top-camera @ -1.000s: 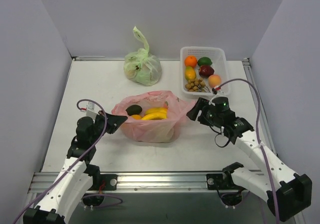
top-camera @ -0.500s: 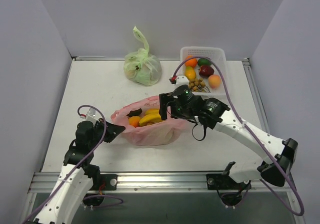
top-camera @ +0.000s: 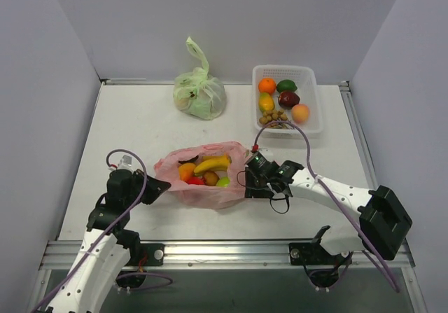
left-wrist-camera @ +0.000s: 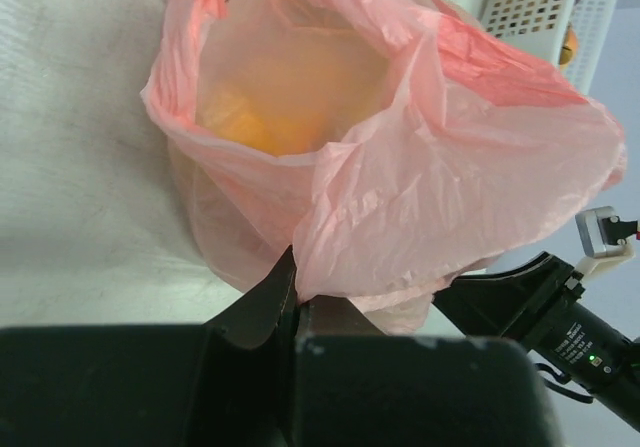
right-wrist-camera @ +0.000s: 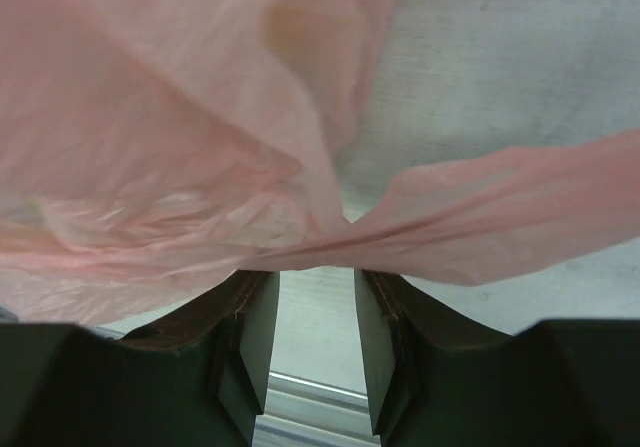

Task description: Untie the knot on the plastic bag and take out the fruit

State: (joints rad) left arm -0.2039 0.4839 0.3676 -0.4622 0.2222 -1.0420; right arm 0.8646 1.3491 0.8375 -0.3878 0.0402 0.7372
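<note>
White desk (top-camera: pixel 126 131), grey walls. Pink bag (top-camera: pixel 210 195) sits mid-desk, mouth open, fruit (top-camera: pixel 210 164) inside. Left jaws closed on bag's left rim. Right jaws apart, film just at tips, not pinched. Risks: right side closes on a thin fold & slips; 2 arms pulling apart could tear film.

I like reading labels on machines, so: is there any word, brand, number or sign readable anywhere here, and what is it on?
Small white print on the right arm's black casing: too small and blurred to read.
No print visible on the pink bag, green bag or white basket.
No other text shows.
</note>
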